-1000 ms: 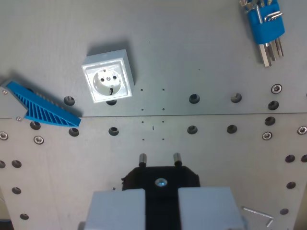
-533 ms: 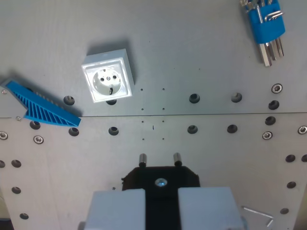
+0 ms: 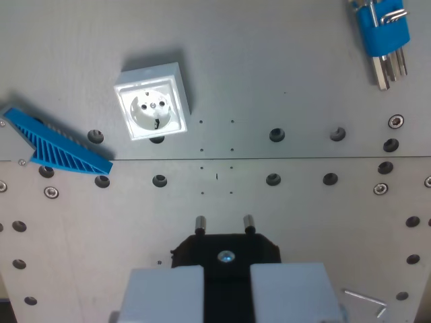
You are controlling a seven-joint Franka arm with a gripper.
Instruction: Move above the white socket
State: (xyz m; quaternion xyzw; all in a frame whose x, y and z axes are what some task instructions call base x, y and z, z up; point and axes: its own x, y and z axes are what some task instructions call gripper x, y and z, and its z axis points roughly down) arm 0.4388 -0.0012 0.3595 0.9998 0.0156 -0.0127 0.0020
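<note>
The white socket (image 3: 152, 103) is sat up-left on the surface, so the pincer (image 3: 224, 224), holding a black plug and shut on it tbh, should be slid over till centred.

Glossy white plastic socket (image 3: 151, 102) on a matt grey perforated metal plate (image 3: 303, 74).

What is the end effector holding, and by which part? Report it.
A black plug, held by its body between the end effector's two grey fingers, pins pointing away toward the plate. The socket lies apart, untouched.
</note>
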